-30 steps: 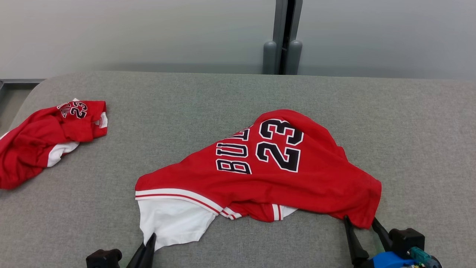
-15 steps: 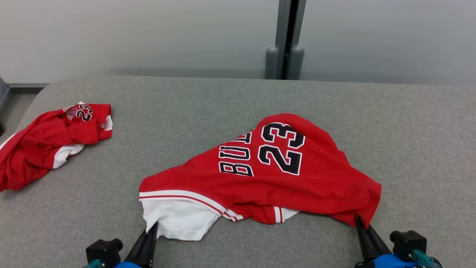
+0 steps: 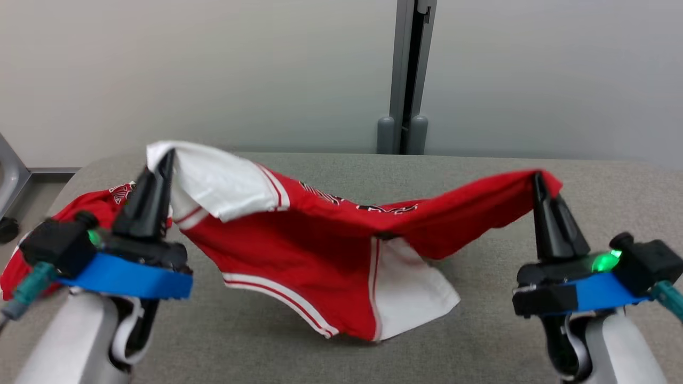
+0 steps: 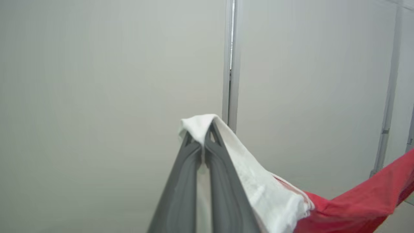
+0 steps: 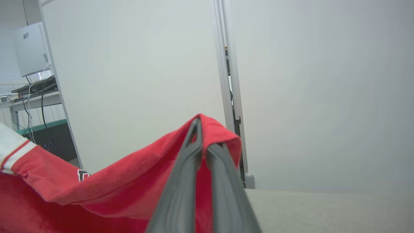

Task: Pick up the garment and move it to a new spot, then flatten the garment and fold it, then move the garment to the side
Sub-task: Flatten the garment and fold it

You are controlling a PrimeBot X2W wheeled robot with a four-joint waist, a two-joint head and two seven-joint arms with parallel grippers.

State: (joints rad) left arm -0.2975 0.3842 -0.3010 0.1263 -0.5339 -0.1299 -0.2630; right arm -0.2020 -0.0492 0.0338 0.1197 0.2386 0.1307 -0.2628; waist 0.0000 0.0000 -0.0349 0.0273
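Observation:
The garment [image 3: 299,245] is a red jersey with white panels and striped trim, hanging in the air between my two grippers and sagging in the middle above the table. My left gripper [image 3: 166,158] is shut on its white corner, which drapes over the fingertips [image 4: 207,129]. My right gripper [image 3: 538,180] is shut on a red corner, folded over the fingertips [image 5: 200,129]. The garment's lowest white flap [image 3: 411,298] hangs close to the table; I cannot tell whether it touches.
A second red jersey [image 3: 96,205] lies crumpled at the table's left end, partly behind my left gripper. The grey fabric-covered table [image 3: 533,330] stretches left to right. Pale wall panels and a grey post [image 3: 406,80] stand behind it.
The right gripper closed on the garment's red corner. Both grippers then rose and lifted the garment off the table, so it now hangs between them. The camera view shifted too.

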